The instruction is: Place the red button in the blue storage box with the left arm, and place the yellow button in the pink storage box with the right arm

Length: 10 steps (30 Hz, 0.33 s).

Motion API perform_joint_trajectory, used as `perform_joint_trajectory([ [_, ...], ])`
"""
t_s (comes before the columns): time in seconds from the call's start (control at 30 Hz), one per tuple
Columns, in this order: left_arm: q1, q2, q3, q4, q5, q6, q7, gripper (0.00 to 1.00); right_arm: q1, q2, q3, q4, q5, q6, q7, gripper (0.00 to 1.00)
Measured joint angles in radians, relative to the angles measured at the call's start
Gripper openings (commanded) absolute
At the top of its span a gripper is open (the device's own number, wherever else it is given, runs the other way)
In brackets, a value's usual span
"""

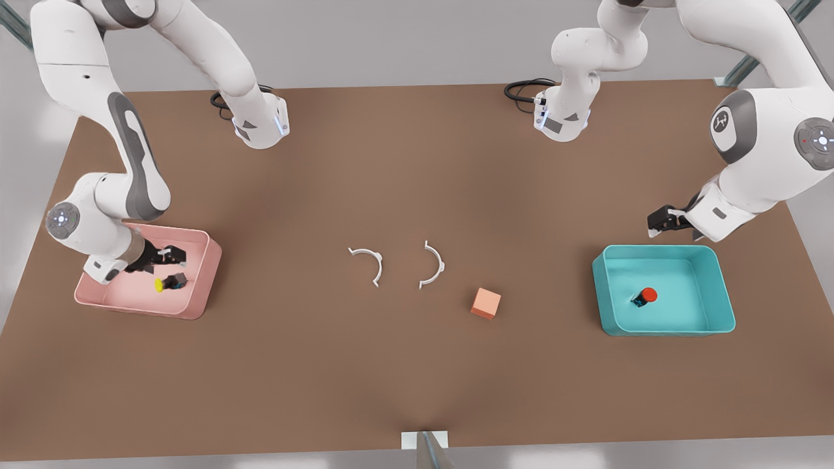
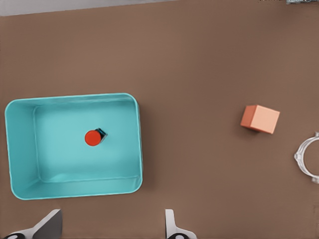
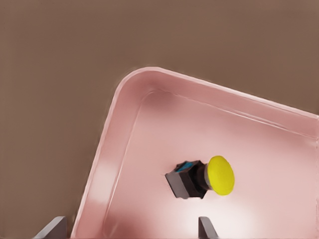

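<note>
Table [image 1: 417,365]: brown top, its near edge closest to the front camera, carrying everything below.
Pink storage box [image 1: 199,273]: at the front view's left, upright on the table; its rounded corner shows in the right wrist view [image 3: 149,99].
Blue storage box [image 1: 717,286]: at the front view's right, well apart from the pink one; also in the left wrist view [image 2: 20,149].
Right gripper [image 1: 171,255]: raised above the pink box, clear of the yellow button; fingers parted, nothing held.
Left gripper [image 1: 666,220]: outside the blue box, just beyond its far wall; fingers spread wide, empty.
Peach cube [image 1: 486,303]: on bare table between the boxes, nearer the blue one; also [image 2: 260,119].
White curved clips [image 1: 368,258]: two, side by side near the table's middle.
Yellow button [image 1: 160,284]: lying on its side on the pink box's floor, black base beside the cap [image 3: 220,175].
Red button [image 1: 647,295]: on the blue box's floor near its middle, clear of the walls [image 2: 92,138].
</note>
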Motion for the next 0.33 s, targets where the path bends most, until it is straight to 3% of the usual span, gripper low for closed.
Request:
perform_joint_trajectory([
  [0.03,-0.002,0.001,0.0,0.0,0.0,-0.001,-0.011,1.0,0.316,-0.093,-0.277,0.047,0.043,-0.047,-0.004,1.0],
  [0.07,-0.006,0.002,0.0,0.0,0.0,-0.001,-0.022,1.0,0.56,-0.108,-0.456,0.216,0.074,-0.13,0.002,1.0],
  [0.1,-0.009,0.002,0.0,0.0,0.0,-0.002,-0.032,1.0,0.729,-0.047,-0.546,0.476,0.092,-0.239,0.013,1.0],
  [0.17,-0.013,0.003,0.0,0.0,0.001,-0.003,-0.05,1.0,0.893,0.01,-0.606,0.703,0.112,-0.419,0.036,1.0],
  [0.33,-0.011,0.003,0.0,0.0,0.001,-0.004,-0.088,1.0,0.909,0.058,-0.58,0.784,0.132,-0.669,0.093,1.0],
])
